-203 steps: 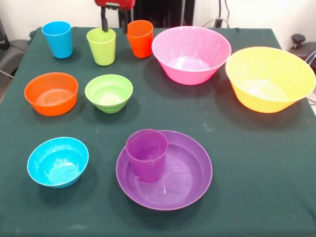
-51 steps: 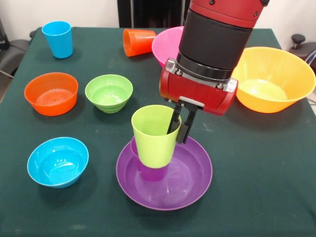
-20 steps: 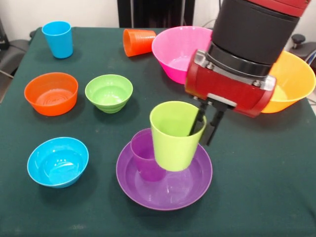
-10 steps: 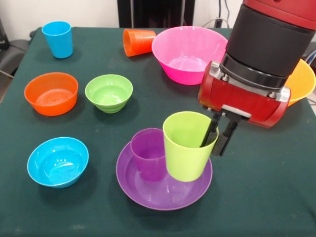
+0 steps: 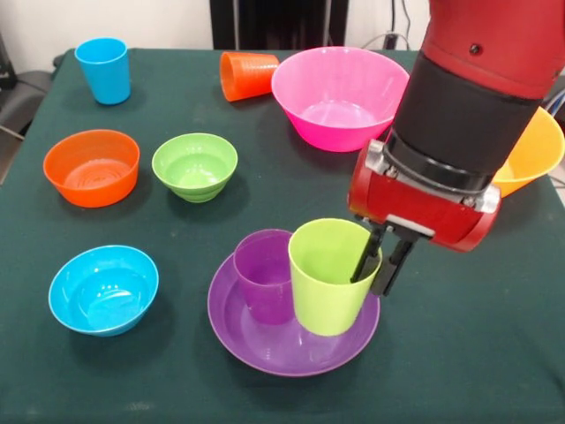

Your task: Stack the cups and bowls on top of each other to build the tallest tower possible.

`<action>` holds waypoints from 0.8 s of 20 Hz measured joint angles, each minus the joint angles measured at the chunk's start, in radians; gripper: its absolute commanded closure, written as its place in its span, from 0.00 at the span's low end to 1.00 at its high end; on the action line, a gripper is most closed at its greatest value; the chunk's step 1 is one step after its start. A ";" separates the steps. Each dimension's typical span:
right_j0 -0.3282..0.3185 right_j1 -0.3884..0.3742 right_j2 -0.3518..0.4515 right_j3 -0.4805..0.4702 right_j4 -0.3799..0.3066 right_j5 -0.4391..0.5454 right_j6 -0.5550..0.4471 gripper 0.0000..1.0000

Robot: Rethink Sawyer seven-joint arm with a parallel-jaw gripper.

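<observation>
1. Dark green cloth covers the desk (image 5: 459, 353), which carries loose cups and bowls, none stacked into a tower.
2. Red and black arm (image 5: 459, 115) comes down on the right side, partly hiding the yellow bowl (image 5: 538, 141).
3. Its tool (image 5: 377, 265) pinches the rim of the lime green cup (image 5: 328, 278), one finger inside and one outside the wall.
4. That cup is upright, over the right part of the wide purple bowl (image 5: 265, 340), just beside the purple cup (image 5: 265, 274) standing in the same bowl; whether its base touches the bowl cannot be told.
5. Behind them, the pink bowl (image 5: 335, 93) sits by the orange cup (image 5: 247, 74), which lies on its side.
6. On the left are the blue cup (image 5: 103, 69), orange bowl (image 5: 91, 166), green bowl (image 5: 194, 165) and blue bowl (image 5: 103, 288), all apart.
</observation>
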 measured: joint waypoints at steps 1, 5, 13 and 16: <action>0.000 0.003 -0.001 0.000 0.000 -0.001 0.000 1.00; -0.001 0.026 -0.004 0.000 0.000 -0.015 0.000 1.00; -0.002 0.075 -0.009 0.000 0.001 -0.061 0.000 1.00; -0.003 0.093 -0.010 0.000 0.003 -0.084 0.000 1.00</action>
